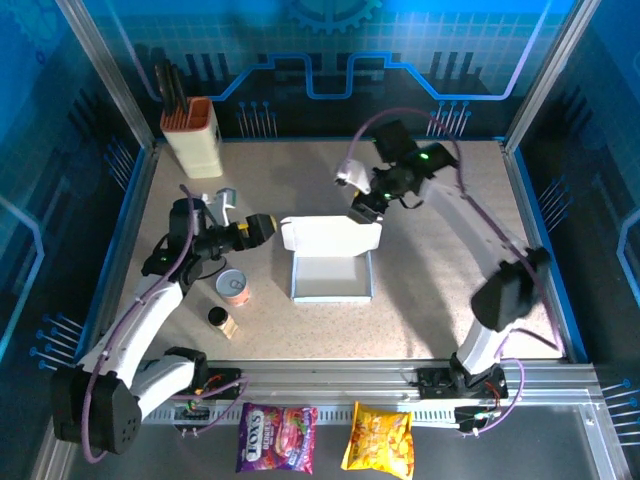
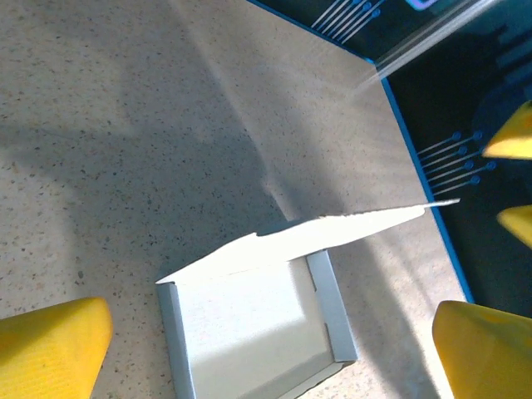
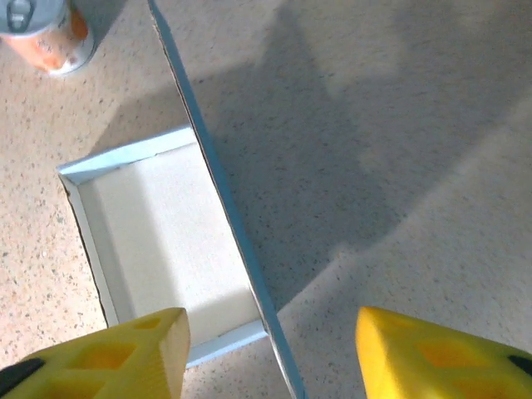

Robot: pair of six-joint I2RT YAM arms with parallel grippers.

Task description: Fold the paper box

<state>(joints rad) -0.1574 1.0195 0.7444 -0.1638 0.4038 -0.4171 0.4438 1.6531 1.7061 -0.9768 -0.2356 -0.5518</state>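
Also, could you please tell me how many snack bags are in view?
2. The purple snack bag lies on the dark ledge beyond the table's near edge; the yellow snack bag lies just beside it. Others may be hidden.

We see the speckled surface [image 1: 450, 290] bearing the paper box [image 1: 330, 275] at centre, a can [image 1: 233, 287] left of it, a cream holder [image 1: 195, 140] in the far-left corner.

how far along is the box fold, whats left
Done: the paper box already has a tray with its side walls raised. In hand: the lid flap stands upright at the far edge, and the right end effector moves partly open well above its edge; the left end effector is open beside it, holding nothing. Left: fold the lid down over the tray and probably tuck it shut.
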